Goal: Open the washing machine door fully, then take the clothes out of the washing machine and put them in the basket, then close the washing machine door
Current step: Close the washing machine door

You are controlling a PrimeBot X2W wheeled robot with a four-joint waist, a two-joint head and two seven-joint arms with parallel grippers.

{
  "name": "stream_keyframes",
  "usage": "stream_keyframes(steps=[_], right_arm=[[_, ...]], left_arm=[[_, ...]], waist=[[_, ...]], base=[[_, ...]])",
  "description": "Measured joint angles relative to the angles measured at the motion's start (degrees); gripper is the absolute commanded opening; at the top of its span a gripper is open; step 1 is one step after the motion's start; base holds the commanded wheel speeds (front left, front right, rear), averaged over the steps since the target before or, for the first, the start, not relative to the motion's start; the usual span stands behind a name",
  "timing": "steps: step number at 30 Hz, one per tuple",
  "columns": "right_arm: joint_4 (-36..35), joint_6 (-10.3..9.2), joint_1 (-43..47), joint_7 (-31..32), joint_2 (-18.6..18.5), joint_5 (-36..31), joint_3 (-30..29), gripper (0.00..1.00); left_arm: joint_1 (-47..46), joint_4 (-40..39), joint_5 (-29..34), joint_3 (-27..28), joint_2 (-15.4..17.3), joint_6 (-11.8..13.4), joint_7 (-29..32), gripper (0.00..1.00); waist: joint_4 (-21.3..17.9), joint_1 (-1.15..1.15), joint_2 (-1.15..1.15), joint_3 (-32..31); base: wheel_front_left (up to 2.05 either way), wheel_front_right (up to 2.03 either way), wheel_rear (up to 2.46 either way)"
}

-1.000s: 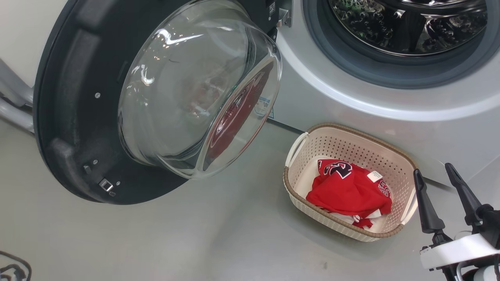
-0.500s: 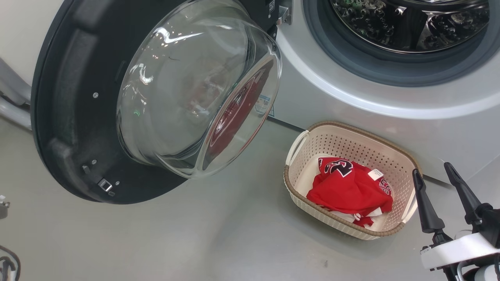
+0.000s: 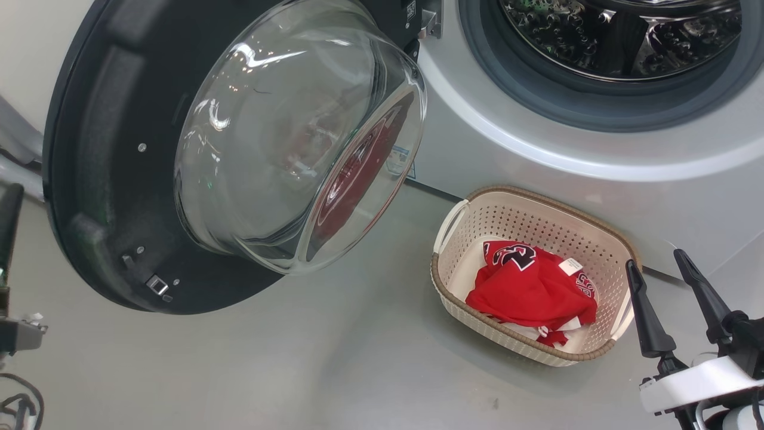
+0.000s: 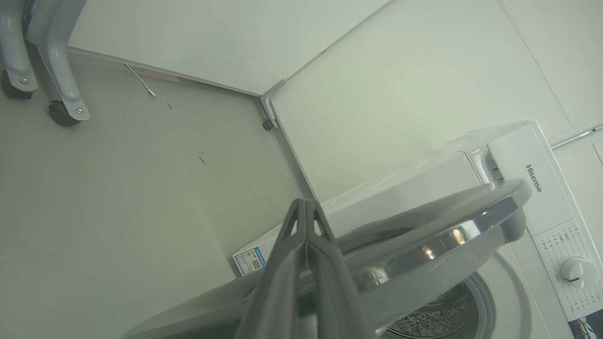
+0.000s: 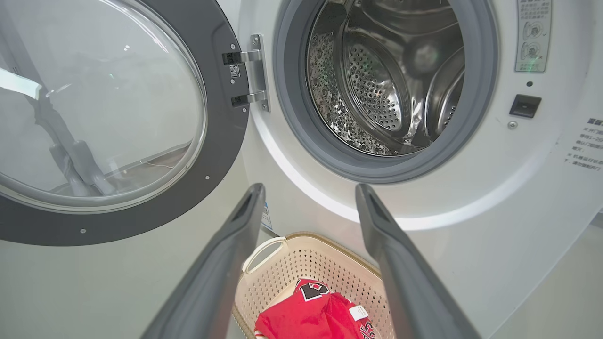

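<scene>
The washing machine door (image 3: pixel 101 149) stands swung open to the left, its glass bowl (image 3: pixel 298 137) bulging towards me. The washing machine (image 3: pixel 567 155) shows its bare steel drum (image 5: pixel 391 80). On the floor before it sits the basket (image 3: pixel 540 209) with the red clothes (image 3: pixel 531 289) inside. My right gripper (image 3: pixel 654 260) hovers open just right of the basket with nothing between its fingers; its wrist view looks down on the basket (image 5: pixel 301 263) and clothes (image 5: pixel 320 315). My left gripper (image 4: pixel 305 202) is shut, empty, close behind the door's chrome outer rim (image 4: pixel 424 245), and shows dark at the head view's left edge (image 3: pixel 9 221).
Grey floor spreads in front of the machine. White wall panels meet in a corner (image 4: pixel 268 108) left of the machine. A frame on castors (image 4: pixel 61 94) stands far left. A dark cable (image 3: pixel 18 406) lies at the lower left.
My left gripper has come down into the head view at its left edge, beside the door. The view has shifted slightly. The right gripper, basket and clothes have kept their places.
</scene>
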Motion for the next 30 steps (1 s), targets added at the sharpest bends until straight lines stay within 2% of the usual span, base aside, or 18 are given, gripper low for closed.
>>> stream_keyframes(steps=[8,21,30], right_arm=[[-0.1,0.00,0.0,0.0,0.0,0.0,0.1,1.00],[-0.4,0.00,0.0,0.1,-0.1,0.0,0.1,1.00],[-0.4,0.00,0.0,0.1,-0.5,0.0,0.0,1.00]], left_arm=[[0.0,0.9,-1.2,-2.3,0.8,-2.0,3.7,0.00],[0.2,1.4,-4.6,-2.3,1.2,-4.4,7.4,0.00],[1.3,0.5,-7.0,-5.3,-0.5,-7.4,11.3,0.00]], waist=[[-0.4,0.00,0.00,-0.1],[-0.5,0.00,0.00,0.3],[-0.7,0.00,0.00,0.5]], base=[[0.00,0.00,0.00],[0.00,0.00,0.00],[0.00,0.00,0.00]])
